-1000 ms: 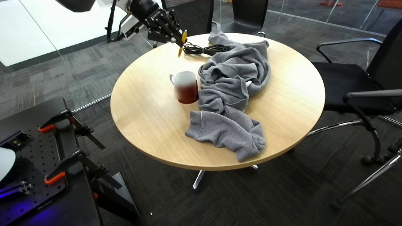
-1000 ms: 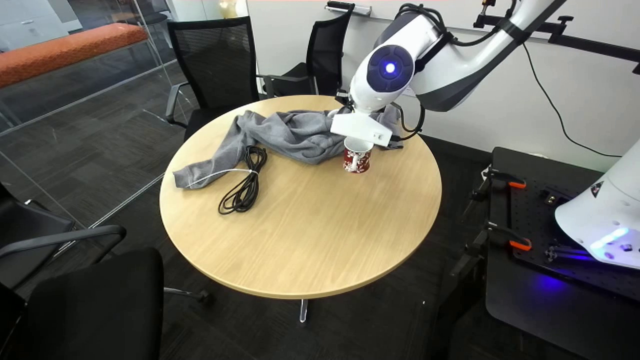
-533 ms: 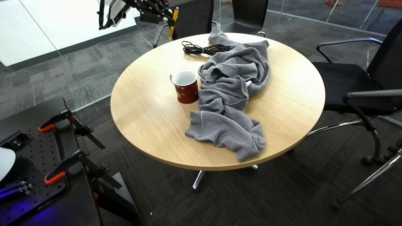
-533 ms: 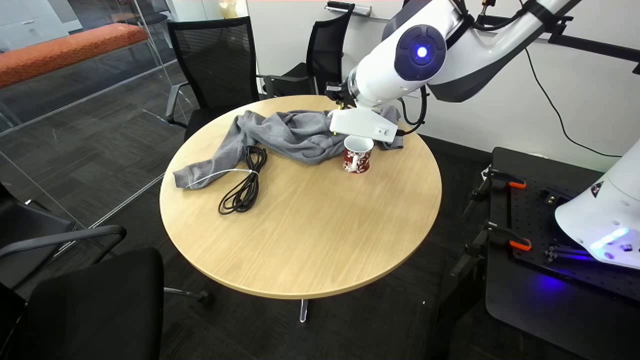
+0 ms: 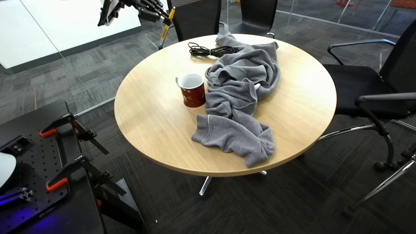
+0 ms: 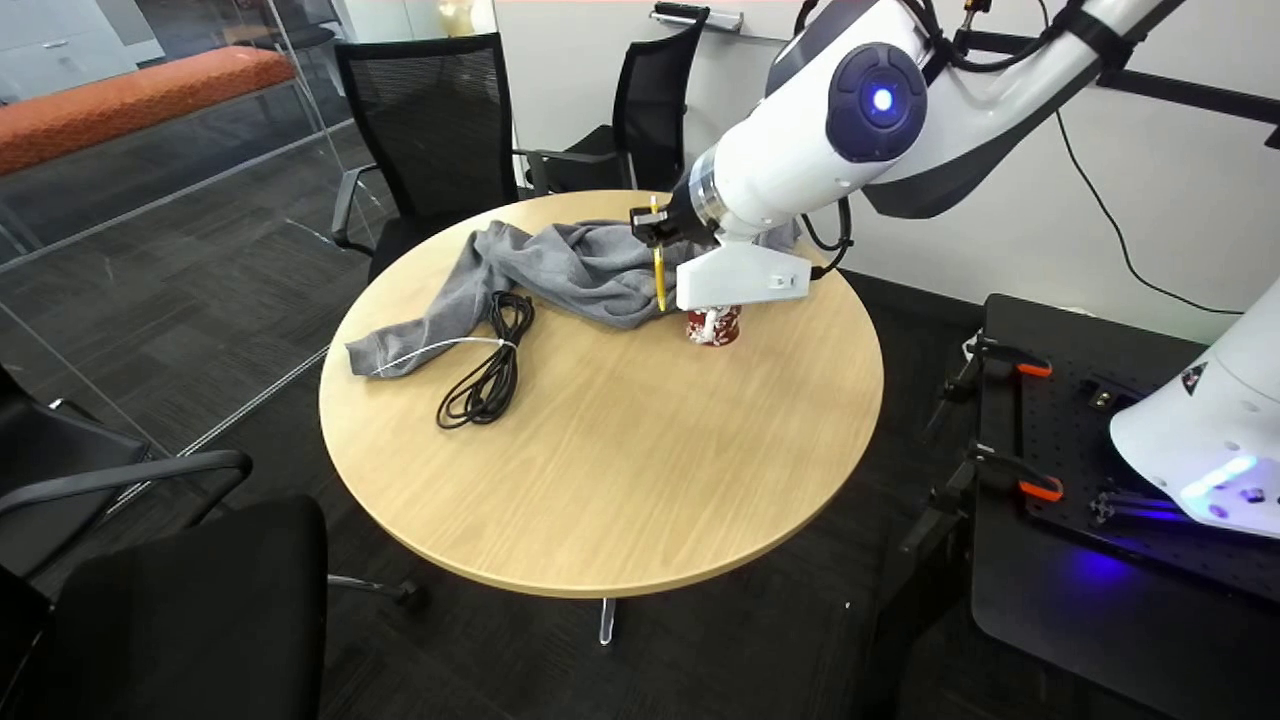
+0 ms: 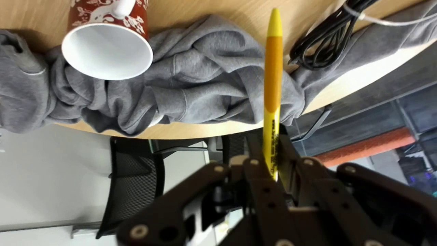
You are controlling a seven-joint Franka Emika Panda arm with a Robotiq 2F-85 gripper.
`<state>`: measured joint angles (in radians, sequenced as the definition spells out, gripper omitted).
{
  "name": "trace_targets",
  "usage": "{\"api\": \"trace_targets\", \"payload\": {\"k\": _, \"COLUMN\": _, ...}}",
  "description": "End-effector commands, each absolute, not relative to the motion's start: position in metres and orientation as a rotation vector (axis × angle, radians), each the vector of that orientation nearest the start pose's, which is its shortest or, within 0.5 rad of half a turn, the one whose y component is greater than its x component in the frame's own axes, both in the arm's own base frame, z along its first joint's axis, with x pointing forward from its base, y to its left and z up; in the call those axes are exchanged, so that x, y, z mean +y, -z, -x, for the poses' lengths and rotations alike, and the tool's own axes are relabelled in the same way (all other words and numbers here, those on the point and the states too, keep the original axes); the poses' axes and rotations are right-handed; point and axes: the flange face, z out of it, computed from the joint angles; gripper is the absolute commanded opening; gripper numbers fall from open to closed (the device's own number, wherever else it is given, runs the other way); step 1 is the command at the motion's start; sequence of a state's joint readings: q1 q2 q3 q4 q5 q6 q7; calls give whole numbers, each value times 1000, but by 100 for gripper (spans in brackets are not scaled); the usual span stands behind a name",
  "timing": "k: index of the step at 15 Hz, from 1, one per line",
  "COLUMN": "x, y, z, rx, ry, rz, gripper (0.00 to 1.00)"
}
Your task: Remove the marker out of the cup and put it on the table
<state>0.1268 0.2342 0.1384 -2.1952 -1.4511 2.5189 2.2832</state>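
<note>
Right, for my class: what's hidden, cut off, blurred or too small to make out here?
In the wrist view, lettering on the marker: too small and blurred.
In the wrist view, part of the cable: cut off by the top edge.
In an exterior view, the rim of the mug: hidden by the white housing on the arm.
In an exterior view, the marker's gripped stretch: covered by the hand.
</note>
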Motion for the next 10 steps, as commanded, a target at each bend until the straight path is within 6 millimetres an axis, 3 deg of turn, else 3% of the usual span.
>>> {"api": "trace_targets", "payload": {"k": 1, "x": 167, "y": -269, "z": -537, "rx": 922, "ry": 1196, "rz": 2919, "gripper": 4}}
{"api": "trace_targets", "payload": {"k": 6, "x": 174, "y": -238, "z": -537, "rx": 537, "ry": 985, "rz": 3031, "gripper": 4}}
{"api": "trace_targets", "payload": {"k": 10, "x": 167, "y": -205, "z": -538, "rx": 375, "ry": 803, "rz": 3156, "gripper": 4}}
